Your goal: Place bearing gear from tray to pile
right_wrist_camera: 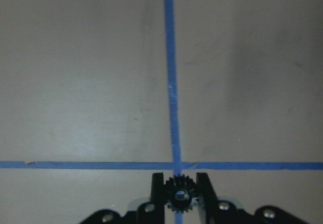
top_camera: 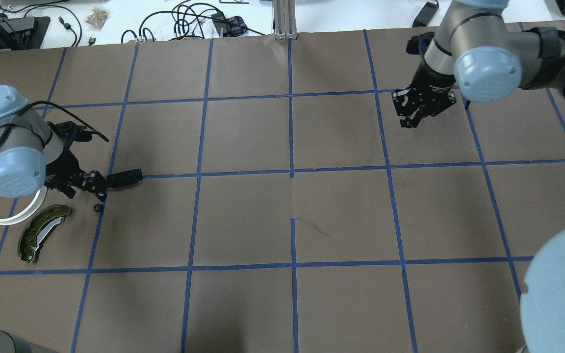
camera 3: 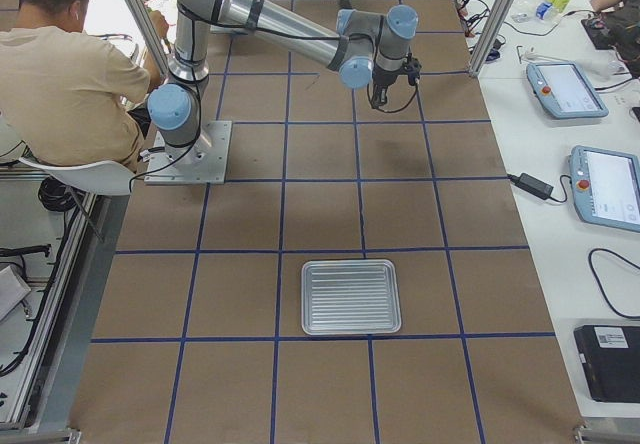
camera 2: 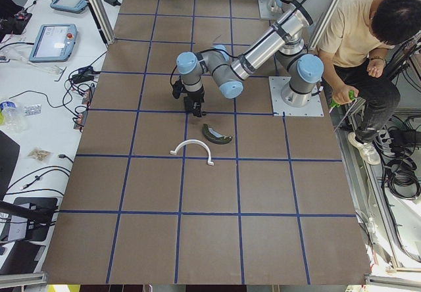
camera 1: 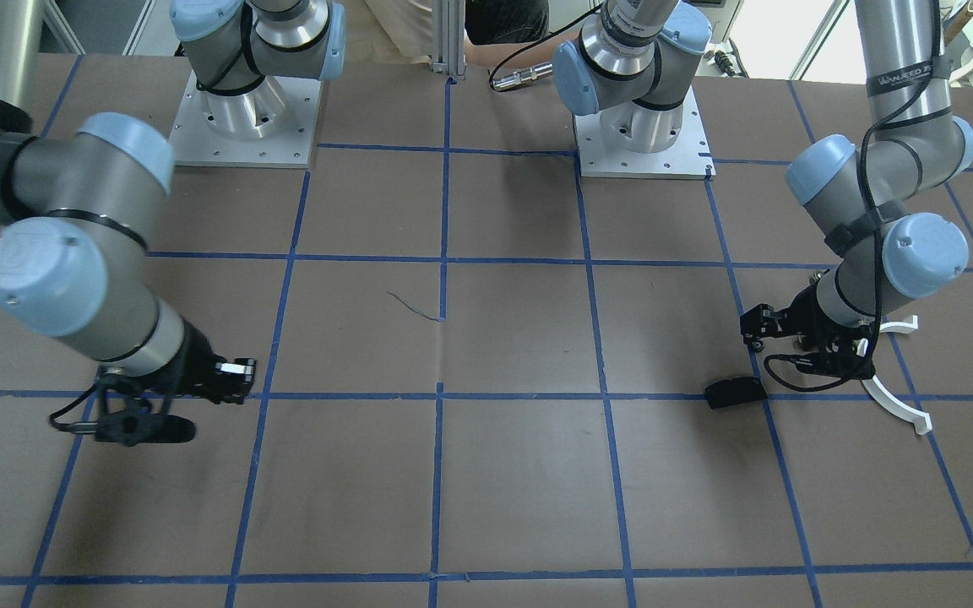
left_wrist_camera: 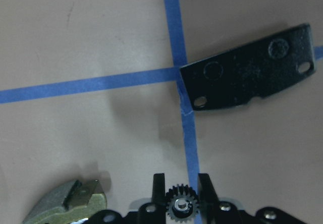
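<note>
Bearing gear [top_camera: 97, 208] loose, left arm [top_camera: 15, 162] hovering above

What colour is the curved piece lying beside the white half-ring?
The brake shoe is olive-green, clearest in the overhead view.

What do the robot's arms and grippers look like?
Both the left arm and right arm are silvery metal tubes with pale-blue caps at the joints. Each ends in a black two-fingered claw: left gripper, right gripper. A black cable runs along the left arm, which carries a black band with white lettering.
</note>
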`<state>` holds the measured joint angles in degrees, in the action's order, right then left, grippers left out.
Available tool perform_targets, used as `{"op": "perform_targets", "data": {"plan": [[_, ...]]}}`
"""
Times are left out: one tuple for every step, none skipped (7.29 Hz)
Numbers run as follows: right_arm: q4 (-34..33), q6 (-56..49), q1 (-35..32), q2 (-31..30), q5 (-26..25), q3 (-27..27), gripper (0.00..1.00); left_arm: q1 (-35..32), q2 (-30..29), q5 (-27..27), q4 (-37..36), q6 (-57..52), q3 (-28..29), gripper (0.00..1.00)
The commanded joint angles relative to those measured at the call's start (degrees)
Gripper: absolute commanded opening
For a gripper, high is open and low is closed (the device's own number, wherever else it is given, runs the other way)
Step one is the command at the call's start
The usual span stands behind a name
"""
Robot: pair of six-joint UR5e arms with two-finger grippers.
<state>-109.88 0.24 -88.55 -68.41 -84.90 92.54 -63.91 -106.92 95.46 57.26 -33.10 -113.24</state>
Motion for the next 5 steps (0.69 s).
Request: {"op": "perform_targets", "data": {"plan": [[-3.29, 13.23, -12.29, 1.25, 1.4, 0.27, 0.0, -0.77, 1.35, -0.27, 1.0, 0.75, 0.82, 1.0], [-4.72, 19.03, -16.96, 2.05, 2.89, 0.27, 0.0, -1.83, 3.02, -0.71, 4.14, 2.23, 1.26, 1.0], [-7.34, 25.18, -20.92, 3.53, 4.99, 0.27, 0.0, -3.23, 5.12, -0.89, 7.82, 4.25, 2.83, 1.0], [-10.59, 28.81, -23.74, 4.59, 5.1, 0.27, 0.0, -5.24, 8.02, -2.28, 14.13, 6.18, 6.5, 1.0], [-10.7, 30.06, -25.77, 5.65, 5.18, 0.27, 0.0, -8.05, 10.74, -3.52, 23.33, 12.38, 12.28, 1.0]]}}
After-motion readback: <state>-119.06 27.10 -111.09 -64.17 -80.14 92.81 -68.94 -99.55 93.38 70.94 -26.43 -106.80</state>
